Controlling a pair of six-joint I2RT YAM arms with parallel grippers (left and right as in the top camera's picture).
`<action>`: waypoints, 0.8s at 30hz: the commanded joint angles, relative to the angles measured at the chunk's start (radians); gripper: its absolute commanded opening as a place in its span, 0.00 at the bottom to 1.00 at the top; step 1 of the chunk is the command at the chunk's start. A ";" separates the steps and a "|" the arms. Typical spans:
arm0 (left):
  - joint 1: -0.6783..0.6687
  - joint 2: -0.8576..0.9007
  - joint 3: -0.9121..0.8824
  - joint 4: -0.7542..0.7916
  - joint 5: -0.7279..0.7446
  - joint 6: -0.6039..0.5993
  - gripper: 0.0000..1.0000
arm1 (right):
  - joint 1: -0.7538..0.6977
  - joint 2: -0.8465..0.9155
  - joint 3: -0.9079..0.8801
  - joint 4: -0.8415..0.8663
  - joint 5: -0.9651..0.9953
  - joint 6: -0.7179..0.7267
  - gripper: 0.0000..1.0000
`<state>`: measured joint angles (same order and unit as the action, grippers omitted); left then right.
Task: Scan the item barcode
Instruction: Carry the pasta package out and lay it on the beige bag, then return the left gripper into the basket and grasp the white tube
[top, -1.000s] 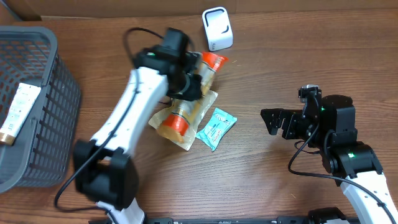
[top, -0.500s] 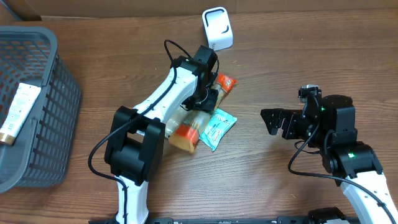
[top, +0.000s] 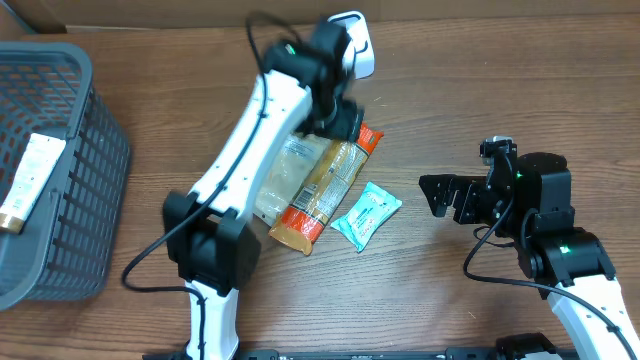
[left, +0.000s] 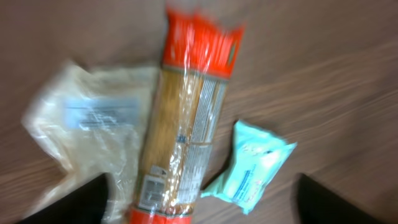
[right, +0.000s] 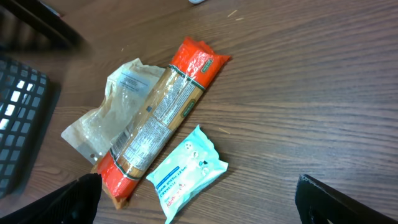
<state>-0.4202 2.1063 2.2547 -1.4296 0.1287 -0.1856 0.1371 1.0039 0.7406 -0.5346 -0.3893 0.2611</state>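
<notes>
A long pasta packet (top: 325, 185) with orange ends lies flat on the wooden table, overlapping a crumpled clear bag (top: 283, 172). In the left wrist view the packet (left: 183, 118) runs up the middle, with a small white printed label near its lower end. My left gripper (top: 338, 118) hovers over the packet's far end, open, its dark fingers (left: 78, 202) wide apart and holding nothing. The white scanner (top: 358, 45) stands at the back, partly hidden by the left arm. My right gripper (top: 445, 195) is open to the right, apart from the packet (right: 161, 124).
A teal tissue pack (top: 366, 215) lies just right of the packet's near end, also seen from the left wrist (left: 252, 165) and the right wrist (right: 186, 171). A grey basket (top: 95, 190) at the far left holds a white tube (top: 30, 180).
My left gripper has opened and let go of the pasta packet, then moved back toward the scanner. The packet and tissue pack ended up slightly further right. The right arm is unchanged.
</notes>
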 joint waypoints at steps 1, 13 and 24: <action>0.075 -0.009 0.277 -0.093 -0.045 0.013 1.00 | -0.007 -0.002 0.024 0.006 -0.005 -0.004 1.00; 0.634 -0.173 0.674 -0.260 -0.140 0.055 1.00 | -0.007 -0.002 0.024 0.006 -0.005 -0.004 1.00; 1.286 -0.289 0.354 -0.260 -0.034 -0.006 0.99 | -0.007 -0.002 0.024 0.006 -0.005 -0.004 1.00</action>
<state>0.7475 1.8275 2.7171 -1.6840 0.0254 -0.1753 0.1371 1.0039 0.7406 -0.5346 -0.3893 0.2611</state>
